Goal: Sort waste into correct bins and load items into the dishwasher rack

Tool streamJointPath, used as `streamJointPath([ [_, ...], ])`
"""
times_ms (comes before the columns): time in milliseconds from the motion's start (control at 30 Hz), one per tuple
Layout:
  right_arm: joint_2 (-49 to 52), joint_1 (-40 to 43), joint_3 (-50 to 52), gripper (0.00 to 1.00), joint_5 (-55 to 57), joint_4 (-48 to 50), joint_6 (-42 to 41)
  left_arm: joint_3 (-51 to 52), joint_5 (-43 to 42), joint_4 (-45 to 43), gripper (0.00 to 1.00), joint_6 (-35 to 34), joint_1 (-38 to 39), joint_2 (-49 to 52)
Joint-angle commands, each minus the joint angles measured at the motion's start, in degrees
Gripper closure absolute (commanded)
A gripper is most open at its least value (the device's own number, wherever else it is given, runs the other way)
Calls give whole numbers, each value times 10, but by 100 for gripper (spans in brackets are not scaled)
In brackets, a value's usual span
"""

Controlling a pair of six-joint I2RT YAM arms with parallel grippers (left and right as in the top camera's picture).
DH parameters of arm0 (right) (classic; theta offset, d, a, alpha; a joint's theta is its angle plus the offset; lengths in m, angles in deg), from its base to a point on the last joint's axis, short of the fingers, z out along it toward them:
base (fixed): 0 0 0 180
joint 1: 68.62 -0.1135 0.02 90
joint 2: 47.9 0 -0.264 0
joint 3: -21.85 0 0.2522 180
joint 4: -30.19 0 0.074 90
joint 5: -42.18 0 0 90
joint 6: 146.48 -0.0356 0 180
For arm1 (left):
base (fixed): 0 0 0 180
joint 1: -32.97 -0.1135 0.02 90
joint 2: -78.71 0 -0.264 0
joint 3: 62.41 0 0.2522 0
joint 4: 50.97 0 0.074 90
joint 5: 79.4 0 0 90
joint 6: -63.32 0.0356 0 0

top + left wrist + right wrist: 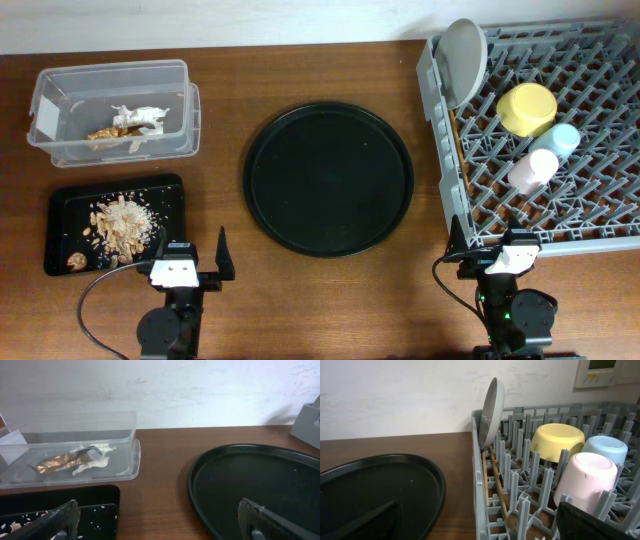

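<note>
The grey dishwasher rack (600,225) at the right holds the grey-green plate (462,60) upright, the yellow bowl (527,108), the light blue cup (562,140) and the pink cup (531,170). The chopsticks (495,480) lie along its left side. The clear box (60,150) holds crumpled white paper (143,117) and a gold wrapper (60,462). The shallow black tray (60,205) holds flaky scraps (122,225). My left gripper (190,262) is open and empty near the front edge beside the black tray. My right gripper (490,250) is open and empty at the rack's front left corner.
A large round black tray (328,178) sits empty in the middle of the brown table, between the bins and the rack. A pale wall runs along the back edge.
</note>
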Motion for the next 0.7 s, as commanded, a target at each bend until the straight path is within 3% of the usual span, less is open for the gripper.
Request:
streamJointPath([
  [0, -4, -4, 5, 2, 5, -1, 4, 2, -7, 3, 1, 13, -4, -6],
  [667, -4, -4, 5, 2, 5, -1, 4, 2, -10, 2, 1, 13, 5, -6],
])
